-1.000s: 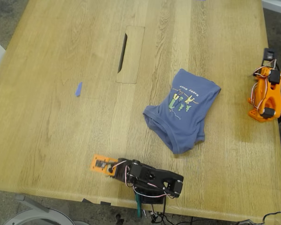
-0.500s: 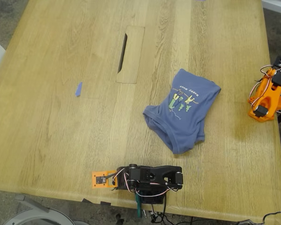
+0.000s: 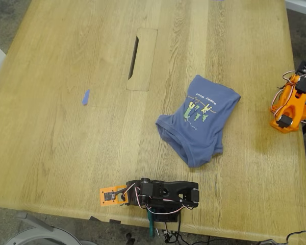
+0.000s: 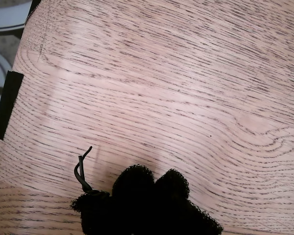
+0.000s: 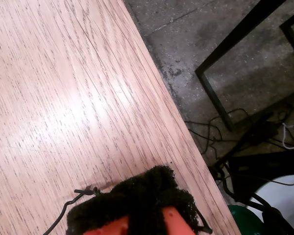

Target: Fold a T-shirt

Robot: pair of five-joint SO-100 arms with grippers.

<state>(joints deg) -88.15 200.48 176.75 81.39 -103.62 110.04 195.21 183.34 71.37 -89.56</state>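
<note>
My first gripper (image 4: 147,196) and my second gripper (image 5: 137,205) both hang over bare table (image 3: 66,153), pads together, holding nothing. The T-shirt (image 3: 199,120) lies crumpled on the exterior view's right half, well apart from both arms, its length running diagonally. Neither arm looks clearly nearer; either would need a long reach inward.

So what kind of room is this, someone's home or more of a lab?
Probably a lab or workshop, not a home. Two small robot arms, one black and one orange, are mounted on a big wooden table, with loose cables on the bare concrete floor.
</note>
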